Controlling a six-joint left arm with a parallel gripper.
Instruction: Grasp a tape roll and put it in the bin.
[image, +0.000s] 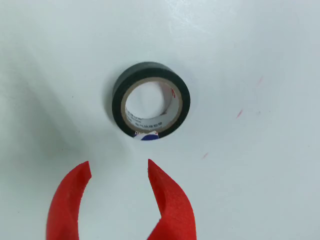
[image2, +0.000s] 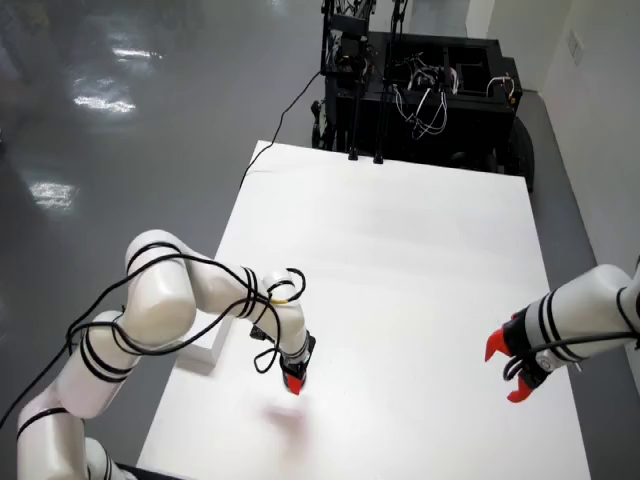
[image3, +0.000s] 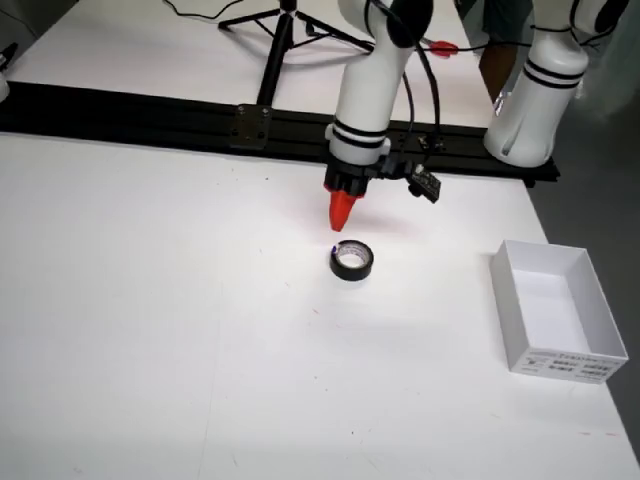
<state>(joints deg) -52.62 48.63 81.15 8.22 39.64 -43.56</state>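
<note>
Surface: white table (image3: 150, 330), matte, few small pink marks in the view that rides on the gripper; black rail (image3: 150, 118) along far edge in side view.
Background: grey shiny floor (image2: 130, 120) and a black equipment cart (image2: 430, 95) beyond table, seen in view from above.
Tape roll: one, black tape roll (image3: 352, 260) w/ tan cardboard core, printed text inside core. Lies flat on table, hole facing up, so axis is vertical; no long axis to speak of, it's round. Loose end w/ blue-white bit points toward the gripper in the gripper view (image: 150, 100).
Tape position: side view, about mid-table, left of bin, well apart from it. Not visible in view from above, hidden under arm or blurred.
Gripper: one working gripper (image3: 343, 212), red fingers, pointing down, just behind the roll in side view and above table. Gripper view (image: 119, 170): two red fingertips (image: 75, 185) spread apart, nothing between them, roll lies just beyond the tips, not touching.
Arm: white w/ black bands; in view from above it's at left side of table (image2: 180, 300).
Bin: one white box bin (image3: 510, 300), open top, right of roll in side view, label on near wall. Inside: nothing seen, bare white floor.
Second arm: one, at right edge in view from above (image2: 590, 310), red gripper too, off to the side.
</note>
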